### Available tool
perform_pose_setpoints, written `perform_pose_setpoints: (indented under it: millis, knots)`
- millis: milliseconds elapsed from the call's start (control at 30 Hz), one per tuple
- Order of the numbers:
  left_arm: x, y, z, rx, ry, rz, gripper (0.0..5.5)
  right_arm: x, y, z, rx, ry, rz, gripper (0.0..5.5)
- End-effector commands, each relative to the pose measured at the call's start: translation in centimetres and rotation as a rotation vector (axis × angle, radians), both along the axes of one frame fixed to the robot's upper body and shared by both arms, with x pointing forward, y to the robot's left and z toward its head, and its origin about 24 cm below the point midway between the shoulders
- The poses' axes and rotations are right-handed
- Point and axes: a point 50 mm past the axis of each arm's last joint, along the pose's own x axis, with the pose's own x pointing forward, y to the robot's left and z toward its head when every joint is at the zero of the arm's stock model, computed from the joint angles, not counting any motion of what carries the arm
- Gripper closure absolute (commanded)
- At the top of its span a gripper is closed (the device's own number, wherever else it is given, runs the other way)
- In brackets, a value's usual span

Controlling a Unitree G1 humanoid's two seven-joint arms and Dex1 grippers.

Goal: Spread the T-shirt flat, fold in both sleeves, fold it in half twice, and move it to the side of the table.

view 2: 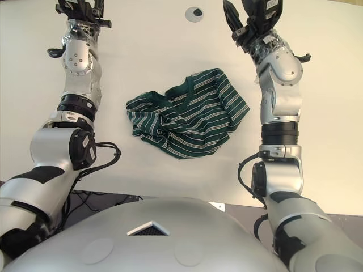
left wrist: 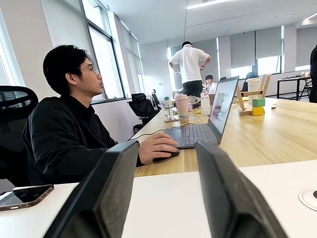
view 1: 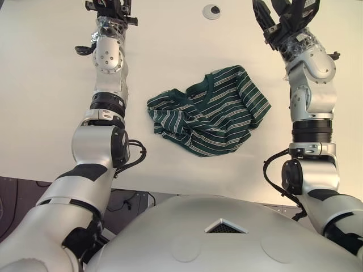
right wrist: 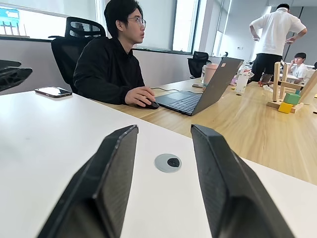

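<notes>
shirt (view 1: 207,110): crumpled heap on table (view 1: 51,113), robot-side of grommet (view 1: 211,11), not spread | left gripper (left wrist: 166,148) far left of grommet, right gripper (right wrist: 163,131) just right | both released, empty | you're likely parked wide to leave the heap clear for spreading

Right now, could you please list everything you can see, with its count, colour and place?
T-shirt: one, dark green with white stripes, crumpled at the table's middle, between the arms.
table: one, white, under the T-shirt.
cable grommet: one, grey, round, in the table's far middle.
phone: one, dark, on the table near its far edge.
wooden table: one, light wood, beyond the table.
laptop: one, grey, open on the wooden table.
left hand: one, black, far left, open.
right hand: one, black, far right, open.
</notes>
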Motion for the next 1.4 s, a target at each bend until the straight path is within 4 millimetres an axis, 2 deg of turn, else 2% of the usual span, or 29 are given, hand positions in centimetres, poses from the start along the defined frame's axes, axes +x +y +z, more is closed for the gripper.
perform_pose_setpoints:
  millis: [33,167,400,667,767,800,867,933,1033,1100,1167,1267,1400]
  knots:
    - [0.0,0.1,-0.2,0.005,0.014,-0.002,3.46,0.4,0.4,0.6,-0.008,-0.023,0.007,3.55]
    - [-0.2,0.3,-0.5,0.011,0.021,0.0,3.46,0.2,0.8,-0.2,-0.012,-0.003,0.017,3.55]
    - [-0.1,0.0,-0.4,0.001,0.019,0.001,3.46,0.5,1.0,0.1,-0.028,-0.001,0.033,3.55]
    - [0.2,1.0,-0.5,-0.152,0.068,0.033,3.46,1.1,0.9,0.8,-0.07,-0.007,0.039,3.55]
    - [0.1,1.5,-1.1,-0.171,0.116,0.006,3.46,1.2,1.0,0.4,-0.061,0.034,0.025,3.55]
    - [0.0,1.5,-1.3,-0.171,0.128,-0.028,3.46,1.2,1.1,0.1,-0.075,0.057,0.019,3.55]
    - [-0.4,1.0,-1.6,-0.206,0.175,-0.227,3.46,1.2,1.4,-0.6,-0.101,0.125,0.022,3.55]
    - [-1.2,0.5,-1.5,-0.199,0.248,-0.491,3.46,0.7,1.9,-1.4,-0.146,0.215,0.143,3.55]
    - [-3.7,0.7,-0.5,-0.198,0.406,-0.904,3.46,-0.1,2.6,-2.5,-0.224,0.358,0.332,3.55]
    - [-5.2,1.2,0.0,-0.228,0.499,-1.072,3.46,-0.4,3.2,-3.1,-0.28,0.42,0.394,3.55]
    - [-6.5,1.9,-0.5,-0.159,0.612,-1.135,3.46,-0.2,3.6,-3.7,-0.343,0.467,0.398,3.55]
    - [-7.6,2.7,-1.8,-0.021,0.771,-1.133,3.46,-0.1,3.6,-4.5,-0.427,0.525,0.399,3.55]
    - [-7.8,2.8,-3.6,0.129,0.878,-1.088,3.46,0.4,3.3,-5.1,-0.507,0.564,0.391,3.55]
